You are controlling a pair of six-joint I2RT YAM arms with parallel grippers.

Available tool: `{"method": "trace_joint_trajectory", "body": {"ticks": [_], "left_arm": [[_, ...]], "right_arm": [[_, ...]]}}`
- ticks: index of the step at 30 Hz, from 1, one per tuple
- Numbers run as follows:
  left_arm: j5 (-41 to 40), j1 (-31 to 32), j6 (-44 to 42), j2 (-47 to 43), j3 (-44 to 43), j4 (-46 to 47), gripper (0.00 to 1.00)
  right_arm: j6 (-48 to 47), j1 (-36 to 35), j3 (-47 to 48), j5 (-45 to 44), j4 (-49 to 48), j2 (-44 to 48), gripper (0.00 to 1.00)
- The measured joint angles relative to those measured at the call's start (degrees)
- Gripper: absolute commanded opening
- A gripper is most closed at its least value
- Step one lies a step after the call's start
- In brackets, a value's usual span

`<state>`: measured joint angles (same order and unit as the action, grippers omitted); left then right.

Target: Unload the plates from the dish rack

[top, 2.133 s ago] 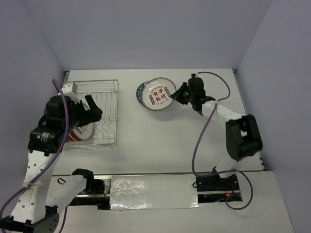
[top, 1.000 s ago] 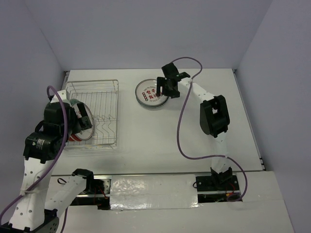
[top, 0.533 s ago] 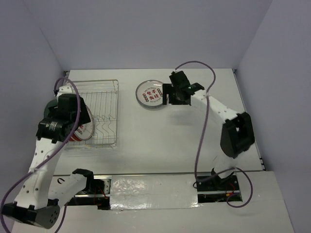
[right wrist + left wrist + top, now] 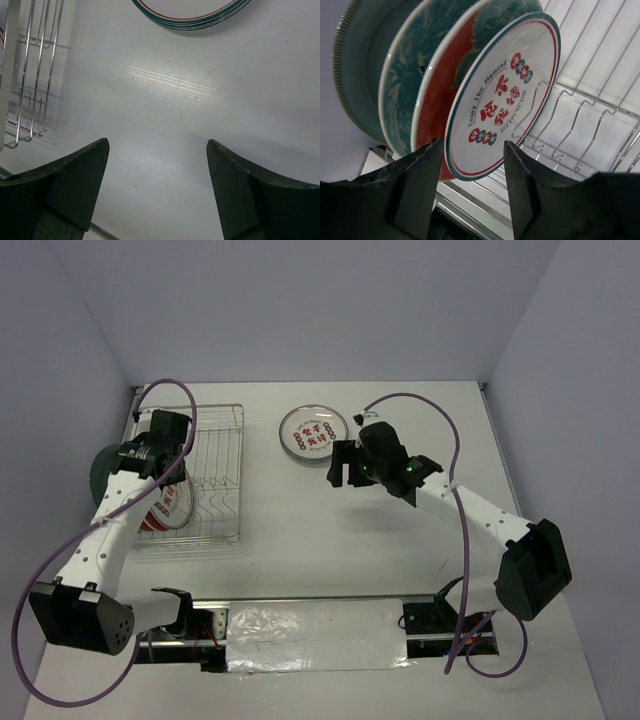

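your rack [image 4: 215,475] holds a teal plate [image 4: 360,75], floral plate [image 4: 435,90] and white plate [image 4: 505,100], upright. your left gripper [image 4: 472,147] sits around the white plate's rim; can't tell if it grips. your right gripper [image 4: 157,144] is wide apart, empty, over the table [image 4: 300,540].

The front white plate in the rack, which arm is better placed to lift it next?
Left. The left end effector sits astride the rim of the white plate in the dish rack, while the right end effector hangs open over the table.
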<state>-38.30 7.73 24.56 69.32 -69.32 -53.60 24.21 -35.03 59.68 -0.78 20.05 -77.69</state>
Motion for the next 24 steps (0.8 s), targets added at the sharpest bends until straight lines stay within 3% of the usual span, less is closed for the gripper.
{"method": "trace_joint_trajectory", "body": {"ticks": [15, 24], "left_arm": [[-3.34, -1.29, 1.16, -1.03, 2.4, 0.61, 0.62], [-1.9, -1.81, 0.61, -0.98, 4.2, 2.51, 0.44]], "right_arm": [[0.37, -2.73, -1.18, 1.66, -2.91, 0.15, 0.86], [0.42, -3.37, -1.31, 1.66, -2.93, 4.59, 0.86]]}}
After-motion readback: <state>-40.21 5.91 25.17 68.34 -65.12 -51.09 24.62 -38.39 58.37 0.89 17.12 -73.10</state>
